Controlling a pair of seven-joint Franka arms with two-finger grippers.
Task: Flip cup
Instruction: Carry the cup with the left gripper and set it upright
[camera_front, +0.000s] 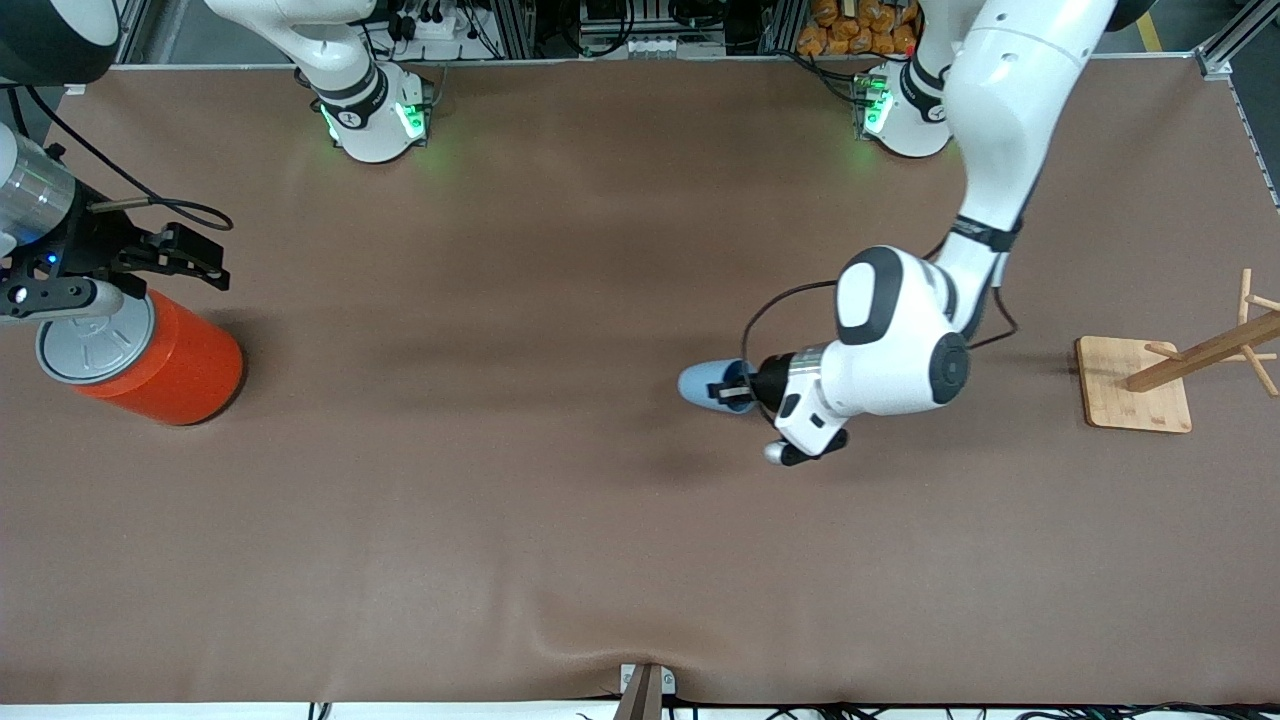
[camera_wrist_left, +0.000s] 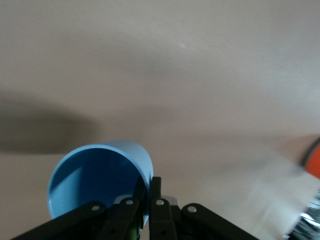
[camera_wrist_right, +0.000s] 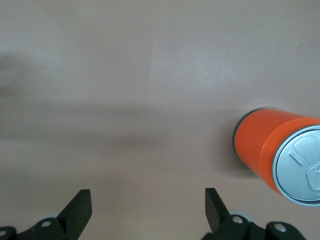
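The cup (camera_front: 703, 383) is pinched at its rim by the left gripper (camera_front: 737, 391), tilted over the table (camera_front: 560, 520). The right gripper (camera_front: 190, 262), fingers spread and empty, is held waiting above the orange can (camera_front: 165, 370).

Cup look: small light-blue cup (camera_front: 703, 383), tapered, no handle, matte, darker blue inside (camera_wrist_left: 95, 182)
Cup pose: tilted, base lower than the mouth, closed base toward the right arm's end of the desk, open mouth facing the left arm's wrist
Cup state: rim wall pinched between the two fingers of the left tool (camera_front: 737, 392), one finger inside the mouth and one outside
Cup place: near the middle of the desk, toward the left arm's end; held clear of the desk
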